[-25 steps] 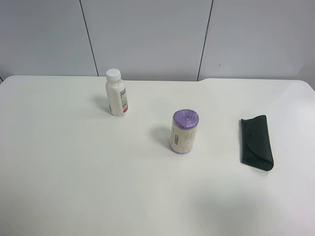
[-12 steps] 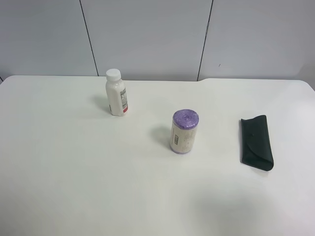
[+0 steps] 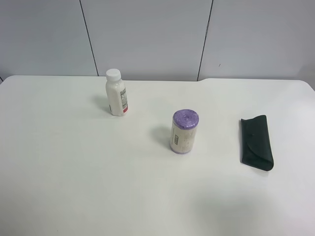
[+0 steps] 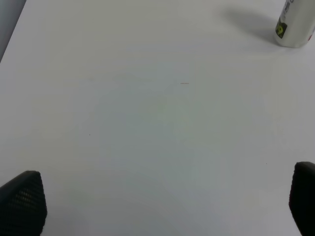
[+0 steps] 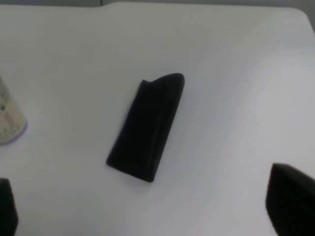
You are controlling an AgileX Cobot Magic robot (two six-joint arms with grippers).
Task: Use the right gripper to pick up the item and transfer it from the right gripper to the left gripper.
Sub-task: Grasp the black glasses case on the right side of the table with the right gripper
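The item, a flat black glasses case (image 3: pixel 256 142), lies on the white table at the exterior high view's right. It also shows in the right wrist view (image 5: pixel 147 127), lying flat and untouched. My right gripper (image 5: pixel 147 209) is open above the table, short of the case, with only its black fingertips (image 5: pixel 290 196) showing. My left gripper (image 4: pixel 162 204) is open and empty over bare table; its textured fingertips (image 4: pixel 22 201) show at the frame's corners. Neither arm shows in the exterior high view.
A white bottle (image 3: pixel 116 93) with a white cap stands at the back left; its base shows in the left wrist view (image 4: pixel 295 24). A purple-topped cylinder (image 3: pixel 184 132) stands mid-table; its edge shows in the right wrist view (image 5: pixel 10 118). The table's far edge meets a grey wall.
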